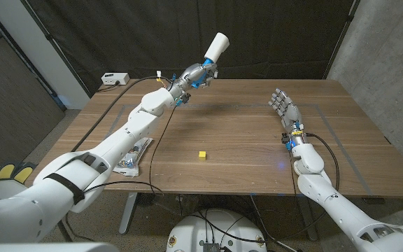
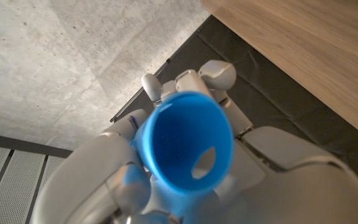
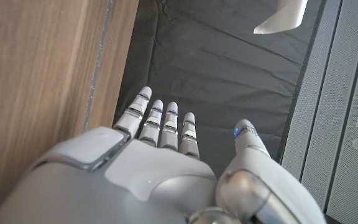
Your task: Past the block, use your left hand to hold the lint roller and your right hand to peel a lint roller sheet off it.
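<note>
- The left hand (image 1: 196, 75) is clamped on the lint roller (image 1: 217, 47) by its blue handle and holds it in the air over the far part of the table (image 1: 243, 147), left of the middle, with the white roll tilted up and away.
- In the left wrist view the open blue end of the handle (image 2: 188, 146) sits among the closed fingers (image 2: 216, 74), which confirms the grip.
- The right hand (image 1: 283, 105) holds nothing; its fingers are straight and a little apart, pointing toward the far edge on the right side of the table, well apart from the roller.
- The small yellow block (image 1: 202, 155) lies near the middle of the table, toward the near edge; both hands are beyond it.
- Progress, as I judge it: the holding half is done, the peeling half is not begun. The right hand has yet to cross to the roll, find a sheet edge and pull it off.
- Hard to make out: the roll's surface is too small and bright to show any loose sheet edge or seam.
- The right wrist view catches a white shape (image 3: 283, 17) at the picture's edge, cut off; it is likely the roll.
- A crumpled packet (image 1: 133, 157) by the left edge is half hidden under the left arm.
</note>
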Controlling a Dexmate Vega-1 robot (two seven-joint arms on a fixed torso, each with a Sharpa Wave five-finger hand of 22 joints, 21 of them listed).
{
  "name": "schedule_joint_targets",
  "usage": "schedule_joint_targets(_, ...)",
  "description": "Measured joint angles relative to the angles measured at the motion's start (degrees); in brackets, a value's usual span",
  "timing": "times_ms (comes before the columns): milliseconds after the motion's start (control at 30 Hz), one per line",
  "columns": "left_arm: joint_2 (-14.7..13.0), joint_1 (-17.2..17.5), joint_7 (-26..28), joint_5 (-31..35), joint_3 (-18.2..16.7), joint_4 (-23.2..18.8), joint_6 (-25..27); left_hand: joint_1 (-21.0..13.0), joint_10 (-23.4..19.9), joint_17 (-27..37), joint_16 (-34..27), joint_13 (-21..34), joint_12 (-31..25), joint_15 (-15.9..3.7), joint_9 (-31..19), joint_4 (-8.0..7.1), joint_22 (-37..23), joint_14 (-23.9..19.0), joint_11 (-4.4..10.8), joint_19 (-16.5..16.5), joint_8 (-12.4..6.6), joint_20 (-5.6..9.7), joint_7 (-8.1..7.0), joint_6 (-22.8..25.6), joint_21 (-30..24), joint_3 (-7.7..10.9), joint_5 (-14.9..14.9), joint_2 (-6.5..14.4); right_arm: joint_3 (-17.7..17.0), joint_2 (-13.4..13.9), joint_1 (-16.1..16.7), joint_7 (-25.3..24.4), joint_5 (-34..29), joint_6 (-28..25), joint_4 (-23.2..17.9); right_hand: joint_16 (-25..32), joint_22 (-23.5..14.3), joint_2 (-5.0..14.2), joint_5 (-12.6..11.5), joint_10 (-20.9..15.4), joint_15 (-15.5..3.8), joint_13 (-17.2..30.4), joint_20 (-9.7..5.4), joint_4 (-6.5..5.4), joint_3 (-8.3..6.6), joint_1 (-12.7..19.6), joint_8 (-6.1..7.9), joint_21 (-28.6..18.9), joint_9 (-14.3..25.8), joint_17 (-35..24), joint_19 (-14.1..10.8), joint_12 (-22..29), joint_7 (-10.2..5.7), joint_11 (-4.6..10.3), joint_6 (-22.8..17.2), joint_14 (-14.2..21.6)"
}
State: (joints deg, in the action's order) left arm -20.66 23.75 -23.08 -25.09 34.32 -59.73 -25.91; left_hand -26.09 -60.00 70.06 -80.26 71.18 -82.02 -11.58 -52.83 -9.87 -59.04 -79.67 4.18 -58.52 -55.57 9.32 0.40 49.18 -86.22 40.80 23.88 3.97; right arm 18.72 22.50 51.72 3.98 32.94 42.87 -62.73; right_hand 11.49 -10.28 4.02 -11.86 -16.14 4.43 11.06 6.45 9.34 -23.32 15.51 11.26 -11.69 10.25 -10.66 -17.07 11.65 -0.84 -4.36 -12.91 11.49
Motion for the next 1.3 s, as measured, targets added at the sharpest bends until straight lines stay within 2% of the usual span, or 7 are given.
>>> schedule_joint_targets(33, 0.83, -0.63, -1.18, -0.84, -0.17, 1.58, -0.38, 0.0, -1.03, 0.0, -0.32, 0.29, -5.16, 0.0, 0.22, 0.45, -0.2, 0.0, 0.85, -0.37, -0.65, 0.22, -0.51, 0.51, 0.0, 0.45, -1.43, 0.0, 0.23, 0.09, -0.11, -0.53, -0.68, 0.07, -0.12, 0.0, 0.0, 0.23, 0.0, 0.0, 0.0, 0.0, 0.0, 0.0, 0.0, 0.23, 0.0, 0.0, 0.0, 0.0, 0.0, 0.0, 0.0, 0.0, 0.0, 0.0)
schedule_joint_targets(100, 2.43, -1.91, -4.39, -3.29, -0.67, 4.52, -1.38, -0.01, -1.14, 0.0, -0.52, 0.07, -7.56, 0.0, 0.44, 1.13, -0.36, -0.01, 0.96, -0.46, -1.67, 0.31, -0.69, 0.69, 0.05, 1.19, -3.85, 0.01, 0.46, 0.25, -0.14, -1.29, -1.6, 0.07, -0.42, 0.0, 0.0, 0.0, 0.0, 0.0, 0.0, 0.0, 0.0, 0.0, 0.0, 0.42, 0.0, 0.0, 0.0, 0.0, 0.0, 0.0, 0.0, 0.0, 0.0, 0.0)
schedule_joint_targets(233, 5.74, -4.79, -10.9, -7.7, -1.91, 10.46, -3.01, -0.08, -1.96, 0.0, -0.53, -0.14, -7.84, 0.0, 0.81, 2.29, -0.23, 0.0, 1.34, -0.56, -3.31, 0.21, -0.79, 0.79, 0.45, 2.36, -7.94, 0.09, 0.88, 0.84, -0.11, -3.79, -4.22, -0.33, -1.6, 0.0, 0.0, -0.01, 0.18, 0.31, 0.0, 0.0, 0.0, 0.23, -0.24, 0.86, 0.0, 0.0, 0.0, 0.0, 0.0, -0.06, 0.0, 0.31, 0.01, 0.0)
schedule_joint_targets(467, 11.28, -9.45, -23.51, -13.15, -4.81, 22.71, -3.86, -0.08, -2.78, -0.23, -1.53, -0.16, -7.84, -0.31, -0.07, 3.45, 0.5, 0.34, 1.37, -0.93, -5.48, 0.45, -0.99, 1.0, 1.31, 3.52, -11.77, 0.09, 1.5, 2.24, 0.92, -10.43, -11.19, -2.96, -5.32, 0.0, 0.01, -0.06, 0.21, 0.62, 0.0, 0.0, 0.0, 0.48, -0.49, 1.99, 0.0, 0.0, 0.16, -0.01, 0.01, -0.22, 0.01, 0.61, 0.01, 0.0)
schedule_joint_targets(667, 14.49, -11.99, -31.31, -15.32, -7.21, 31.89, -1.46, -0.08, -2.87, -0.5, -2.32, -0.17, -7.83, -0.18, 0.49, 4.68, 2.27, 0.47, 1.45, -1.71, -6.56, 0.57, -0.46, 0.87, 2.68, 4.75, -13.45, 0.1, 1.94, 2.71, 2.19, -18.86, -19.86, -6.92, -9.42, 0.62, -0.14, 0.42, 0.42, 1.14, -1.79, 0.09, 0.24, 1.01, -1.68, 6.2, 0.62, -0.5, 0.3, -0.16, -1.33, -0.44, 0.44, 1.22, -1.5, 1.79)
schedule_joint_targets(867, 15.66, -13.83, -35.64, -15.29, -8.01, 35.92, 2.65, -0.07, -2.87, -0.55, -2.94, -0.16, -7.83, -0.23, 1.37, 6.03, 4.96, 0.71, 1.46, -1.98, -7.67, 0.84, -0.46, 0.87, 3.38, 6.1, -13.93, 0.11, 3.17, 2.4, 3.87, -30.62, -31.77, -15.56, -15.88, 0.88, -0.27, 0.18, 0.41, 0.71, -4.55, 0.3, -0.86, 1.4, -2.71, 9.91, 0.84, -1.13, 0.3, -0.16, -2.71, -0.44, 0.03, 2.4, -2.66, 3.52)
schedule_joint_targets(1300, 16.75, -16.59, -38.11, -11.88, -7.8, 39.06, 9.21, -0.06, -2.64, -1.12, -5.86, -0.17, -7.83, -0.27, 1.91, 7.12, 8.08, 1.38, 1.69, -1.98, -9.27, 0.82, 0.26, 0.15, 3.61, 7.19, -14.14, 0.12, 7.41, 1.68, 4.61, -54.08, -55.78, -36.42, -23.98, 0.88, -0.27, -2.54, 0.4, 1.82, -6.33, 0.29, -1.54, 1.56, -3.18, 14.42, 0.84, -1.34, 0.29, -0.42, -3.78, -0.44, -0.41, 3.87, -2.62, 3.02)
